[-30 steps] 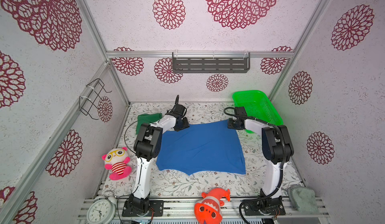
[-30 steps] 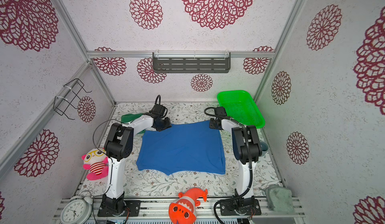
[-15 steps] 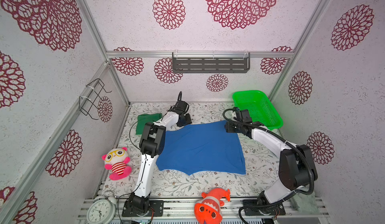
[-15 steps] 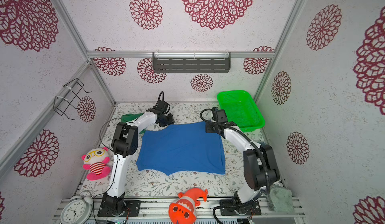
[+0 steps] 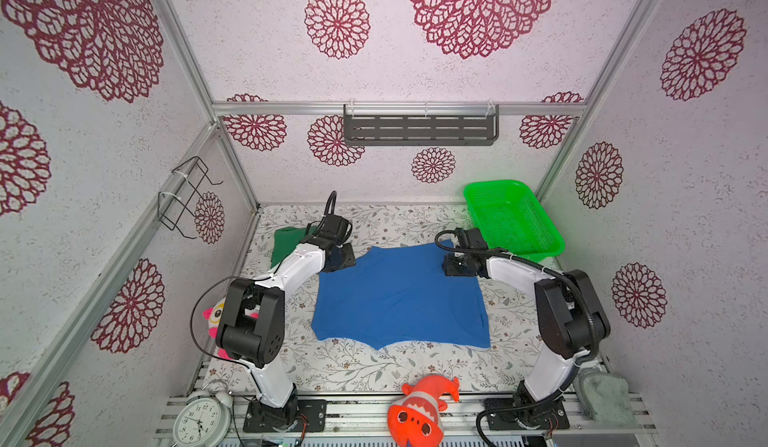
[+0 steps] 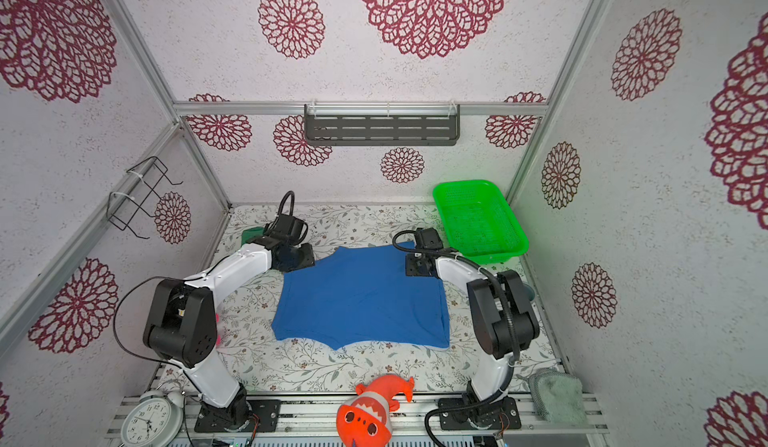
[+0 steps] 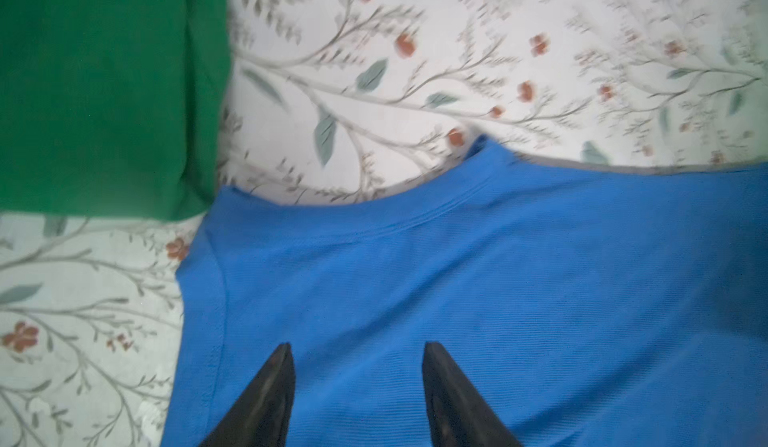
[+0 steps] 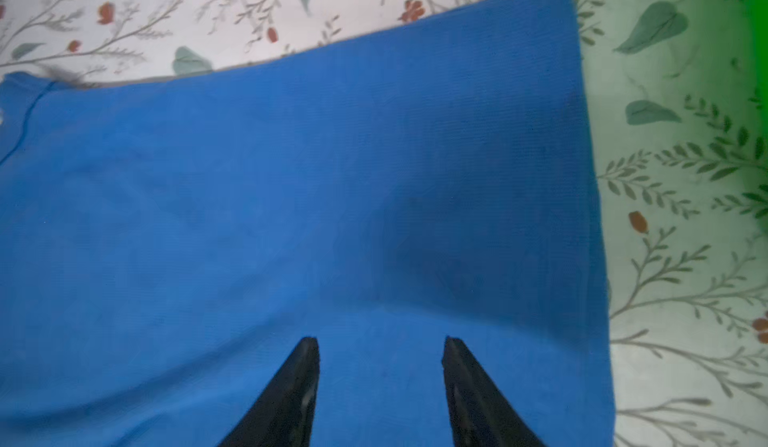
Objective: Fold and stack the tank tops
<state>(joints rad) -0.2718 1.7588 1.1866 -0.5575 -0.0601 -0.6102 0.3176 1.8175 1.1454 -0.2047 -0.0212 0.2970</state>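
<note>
- Currently the blue top (image 5: pixel 399 295) is spread flat in the middle of the counter (image 5: pixel 365 366). The green top (image 5: pixel 286 243) is seen folded at the far left, just beside the blue one's far left corner.
- The left gripper (image 7: pixel 357 349) is held with its jaws apart over the blue top's far left corner, with nothing between them. The right gripper (image 8: pixel 380 341) is likewise parted and empty over the far right corner.
- The step in hand is judged to be a pinch of both far corners, so that the far edge can be drawn over to the near one.
- Each corner is best taken close to its edge with both layers caught. Both should be lifted evenly so that the fold is kept straight.
- On the left, little cloth is left by the scooped hem (image 7: pixel 415 216), so the grip should be placed inward of it.
- Room is tight on the right, where the basket (image 5: pixel 532 254) lies near the blue top's corner. Open counter is left along the near edge, up to the plush fish (image 5: pixel 419 407).
</note>
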